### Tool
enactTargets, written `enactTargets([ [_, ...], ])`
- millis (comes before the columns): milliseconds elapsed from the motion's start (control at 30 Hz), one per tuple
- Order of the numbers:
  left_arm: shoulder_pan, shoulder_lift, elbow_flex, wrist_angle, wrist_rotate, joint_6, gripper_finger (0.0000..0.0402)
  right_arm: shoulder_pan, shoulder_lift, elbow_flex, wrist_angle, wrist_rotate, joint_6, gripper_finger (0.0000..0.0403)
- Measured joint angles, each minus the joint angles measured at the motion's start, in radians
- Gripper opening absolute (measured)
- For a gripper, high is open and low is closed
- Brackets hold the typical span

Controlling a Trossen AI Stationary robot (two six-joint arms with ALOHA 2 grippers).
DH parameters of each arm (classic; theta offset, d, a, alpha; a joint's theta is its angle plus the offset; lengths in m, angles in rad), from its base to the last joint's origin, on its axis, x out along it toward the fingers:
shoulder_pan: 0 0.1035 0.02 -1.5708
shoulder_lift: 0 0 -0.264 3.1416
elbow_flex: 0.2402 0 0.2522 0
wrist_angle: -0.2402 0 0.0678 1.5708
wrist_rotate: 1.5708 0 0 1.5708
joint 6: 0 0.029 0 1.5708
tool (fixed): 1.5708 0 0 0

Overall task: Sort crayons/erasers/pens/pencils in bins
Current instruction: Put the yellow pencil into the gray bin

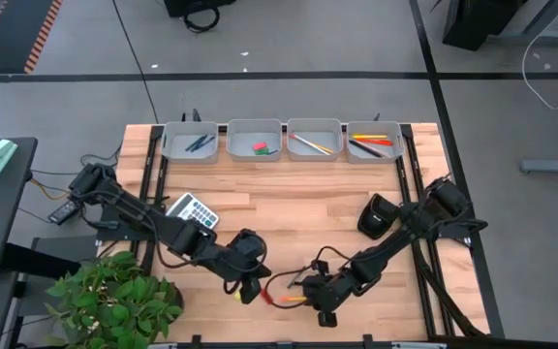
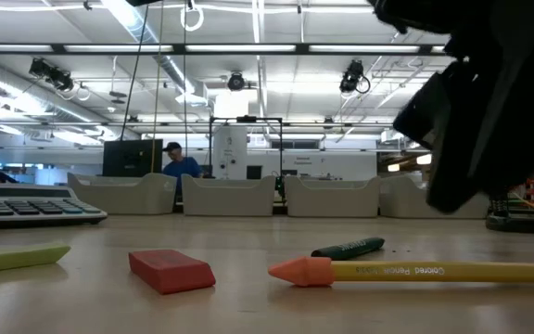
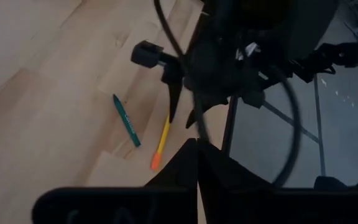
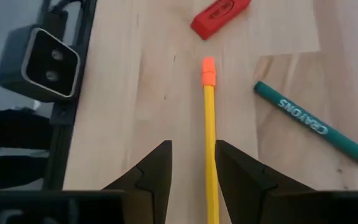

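**Q:** While both arms are reaching toward the near edge of the counter (image 1: 289, 208), which step is in hand?

**A:** Going by the layout, it is the pickup of a pencil. The right gripper (image 4: 192, 163) is hovering low with its fingers parted, and a yellow pencil (image 4: 210, 137) with an orange eraser tip is lying lengthwise between them, untouched. Just beyond the pencil's tip, a red eraser (image 4: 221, 17) is lying flat, and a green crayon (image 4: 316, 124) is resting beside the pencil, apart from it.

**Q:** What is the left arm doing?

**A:** The left gripper (image 1: 250, 289) is sitting near the same cluster, just to its left; it is closed.

**Q:** Where are the bins?

**A:** Four grey bins (image 1: 255, 126) are standing in a row along the far edge, well apart from these items, each already holding a few pieces.

**Q:** What is the next move calling for?

**A:** Probably closing squarely on the thin shaft without nudging the crayon, then carrying it to the bin holding pencils.
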Motion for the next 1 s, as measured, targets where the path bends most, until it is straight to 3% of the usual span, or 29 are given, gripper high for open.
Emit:
enactTargets([
  [267,-0.011,0.000,0.000,0.006,0.007,-0.059,0.0028,-0.028,0.041,0.021,-0.056,-0.079,0.003,0.0124],
  [700,-0.011,0.000,0.000,0.011,0.033,-0.179,0.0011,-0.029,0.035,0.021,-0.179,-0.154,0.001,0.0119],
  [1000,-0.011,0.000,0.000,0.010,0.033,-0.296,0.0028,-0.023,0.034,0.020,-0.209,-0.157,-0.056,0.0077],
])
